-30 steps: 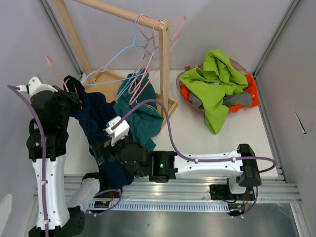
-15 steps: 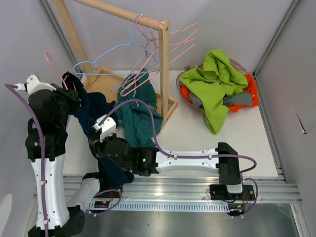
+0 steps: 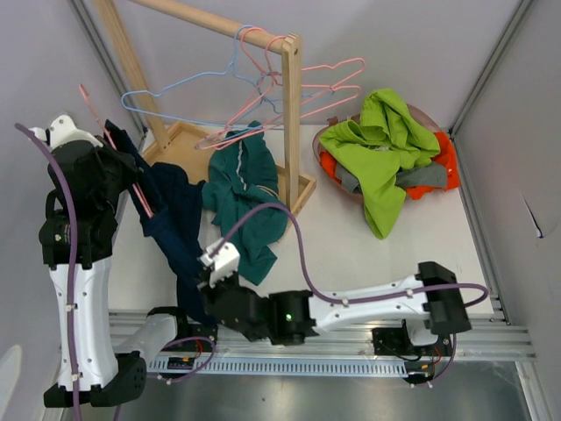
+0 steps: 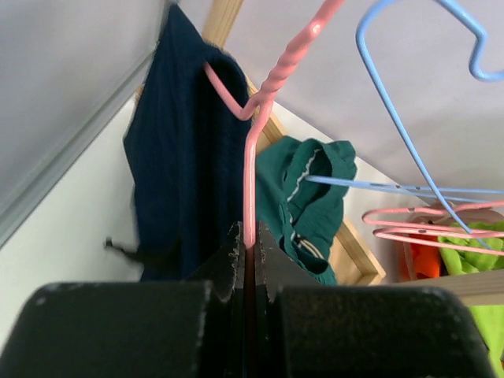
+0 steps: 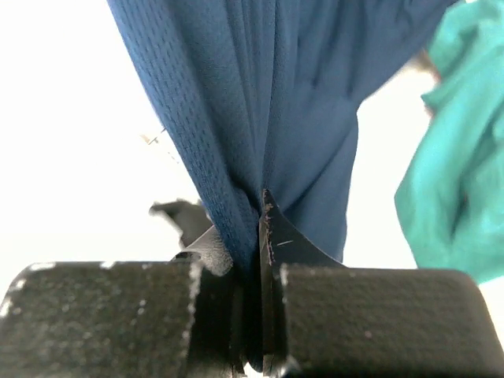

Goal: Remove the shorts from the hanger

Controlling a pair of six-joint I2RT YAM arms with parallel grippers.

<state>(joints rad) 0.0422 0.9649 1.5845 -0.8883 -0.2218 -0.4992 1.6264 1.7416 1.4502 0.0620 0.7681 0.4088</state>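
Top external left-centre: left pincer (image 4: 250, 246) grips the pink wire hanger (image 4: 250, 169), right pincer (image 5: 261, 214) grips the dark navy cloth shorts (image 3: 178, 226) draped on it; snagged cloth could wrench the hanger free.

1. Top view: bright, even, diffuse light, with only faint soft shadows on the table (image 3: 351, 241).
2. Left wrist view: the left gripper (image 4: 249, 246) is dark and blurred along the bottom edge, while the pink hanger (image 4: 250, 157) is sharper.
3. Right wrist view: the table is blown out white. The mesh of the dark navy shorts (image 5: 260, 102) is crisp, and the teal shorts (image 5: 457, 197) are soft.
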